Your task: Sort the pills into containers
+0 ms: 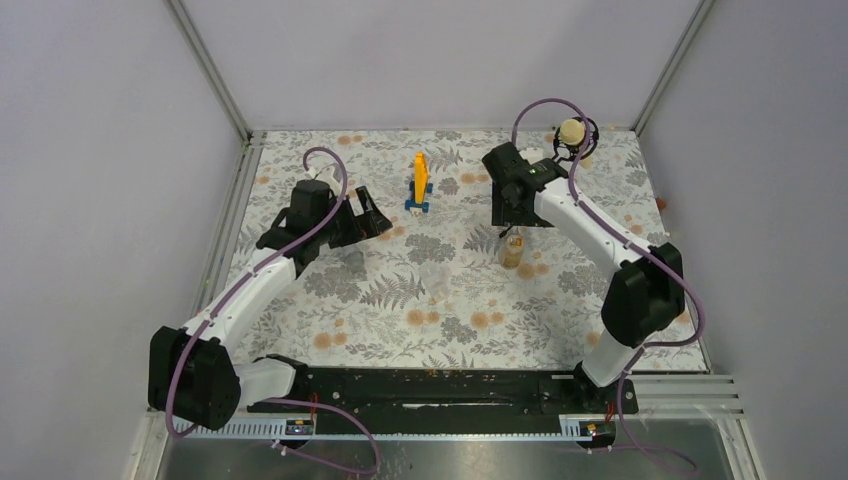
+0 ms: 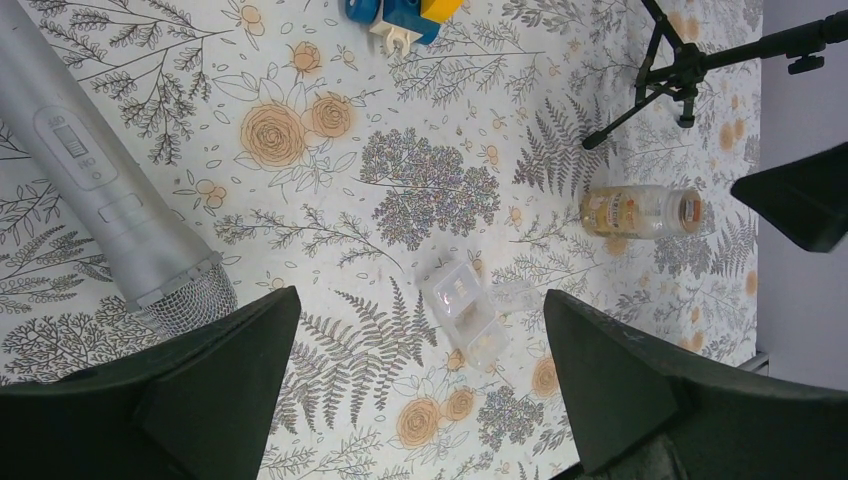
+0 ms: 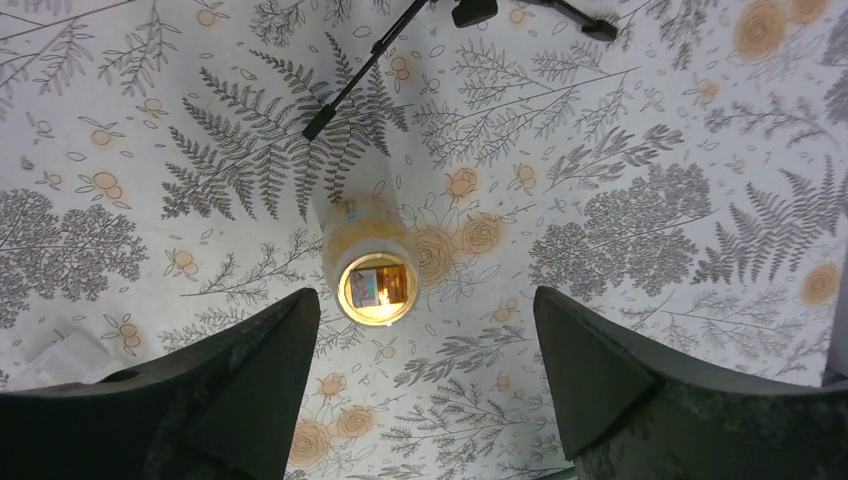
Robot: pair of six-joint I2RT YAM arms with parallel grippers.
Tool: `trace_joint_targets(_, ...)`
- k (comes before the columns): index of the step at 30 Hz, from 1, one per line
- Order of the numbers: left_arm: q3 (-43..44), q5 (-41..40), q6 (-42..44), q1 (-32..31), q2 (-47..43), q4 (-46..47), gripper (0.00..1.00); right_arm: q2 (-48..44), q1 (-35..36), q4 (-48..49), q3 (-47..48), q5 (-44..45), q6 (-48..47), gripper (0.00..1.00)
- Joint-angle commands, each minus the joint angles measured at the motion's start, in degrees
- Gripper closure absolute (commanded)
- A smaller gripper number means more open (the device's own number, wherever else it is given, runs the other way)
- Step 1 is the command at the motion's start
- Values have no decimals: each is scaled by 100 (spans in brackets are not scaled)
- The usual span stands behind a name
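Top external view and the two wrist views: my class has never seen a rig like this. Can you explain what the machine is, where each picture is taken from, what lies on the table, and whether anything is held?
The machine is two robots, a left arm and a right arm, bolted at the near edge of a flowered table. The top view looks down from above and behind them. Each of the other pictures comes from a camera on one wrist, with that arm's two dark fingers showing at the bottom.

The left tool and the right tool are both open and hold nothing.

On the table are an amber jar, which the right wrist camera looks down into, a clear container, a grey tube, an orange piece on a blue base and a black tripod stand.
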Motion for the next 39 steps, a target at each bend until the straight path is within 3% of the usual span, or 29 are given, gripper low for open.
trace_joint_targets(1,340,145,8,32,90,223,5,150,-244,340,-168,-648,-17,17)
trace_joint_targets(14,281,180,-234,29,56,238,6,472,-517,450,-549,-1584,176,24)
trace_joint_targets(20,132,169,-356,36,91,246,6,368,-528,790,-843,-1798,35,42)
trace_joint_targets(25,66,220,-372,29,25,385,6,335,-541,845,-813,-1722,-22,70)
trace_joint_targets(31,28,776,-135,-35,26,882,6,-20,-543,954,-788,-1911,-353,77)
trace_joint_targets(36,-73,1242,676,-465,-43,1698,5,-407,-543,1091,-681,-3053,-790,77)
trace_joint_targets(39,112,1868,1333,-743,161,1881,5,-581,-541,1196,-630,-4336,-996,77)
